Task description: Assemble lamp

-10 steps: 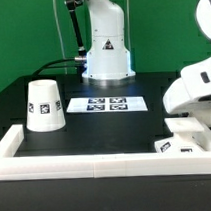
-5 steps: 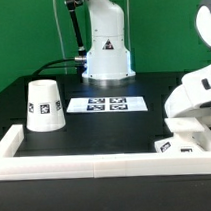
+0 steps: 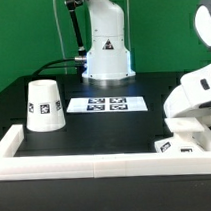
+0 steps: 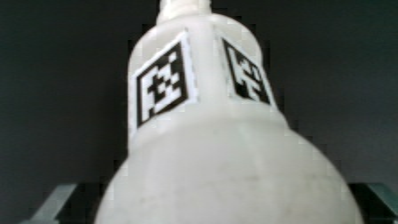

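The white bulb (image 4: 214, 150) fills the wrist view, with two square tags on its neck. A finger (image 4: 64, 203) shows dark at each side of its round body, pressed against it, so my gripper (image 4: 217, 208) is shut on the bulb. In the exterior view my white hand (image 3: 193, 101) hangs at the exterior view's right, just above the flat square base (image 3: 182, 144) with its tags; the bulb's round end shows below the hand there. The tapered shade (image 3: 43, 105) stands rim down at the exterior view's left.
The marker board (image 3: 106, 103) lies in the middle of the black table, in front of the robot's pedestal (image 3: 106, 53). A white rail-like frame (image 3: 97, 164) runs along the front and up the left side.
My hand has moved down slightly over the base, and is still moving. The shade and base have not moved.
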`<state>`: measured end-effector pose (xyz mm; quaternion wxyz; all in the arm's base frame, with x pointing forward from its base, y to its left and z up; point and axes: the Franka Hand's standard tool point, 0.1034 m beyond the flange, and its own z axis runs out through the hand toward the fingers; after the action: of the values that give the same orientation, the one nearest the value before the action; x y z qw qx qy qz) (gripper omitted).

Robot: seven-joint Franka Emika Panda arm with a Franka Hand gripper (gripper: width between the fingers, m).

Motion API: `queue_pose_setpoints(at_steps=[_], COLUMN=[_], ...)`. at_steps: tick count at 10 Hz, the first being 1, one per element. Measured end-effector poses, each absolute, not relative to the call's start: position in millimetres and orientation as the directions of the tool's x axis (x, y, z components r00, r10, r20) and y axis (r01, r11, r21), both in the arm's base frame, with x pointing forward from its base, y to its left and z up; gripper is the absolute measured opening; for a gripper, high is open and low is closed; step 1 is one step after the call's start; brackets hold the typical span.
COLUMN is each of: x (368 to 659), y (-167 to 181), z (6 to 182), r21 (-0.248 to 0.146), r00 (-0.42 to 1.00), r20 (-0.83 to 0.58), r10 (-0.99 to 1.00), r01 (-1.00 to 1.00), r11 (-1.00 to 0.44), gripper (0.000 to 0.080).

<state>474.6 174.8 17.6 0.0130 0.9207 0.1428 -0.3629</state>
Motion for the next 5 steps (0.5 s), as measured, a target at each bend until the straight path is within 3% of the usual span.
queue_pose_setpoints(at_steps=[5], x=[492.6], y=[129.0], z=[86.0], r21=[-0.118], r00=[0.686], r20=[-0.687], r10=[0.24], r01=[0.221], r11=[-0.968], gripper=[0.0576])
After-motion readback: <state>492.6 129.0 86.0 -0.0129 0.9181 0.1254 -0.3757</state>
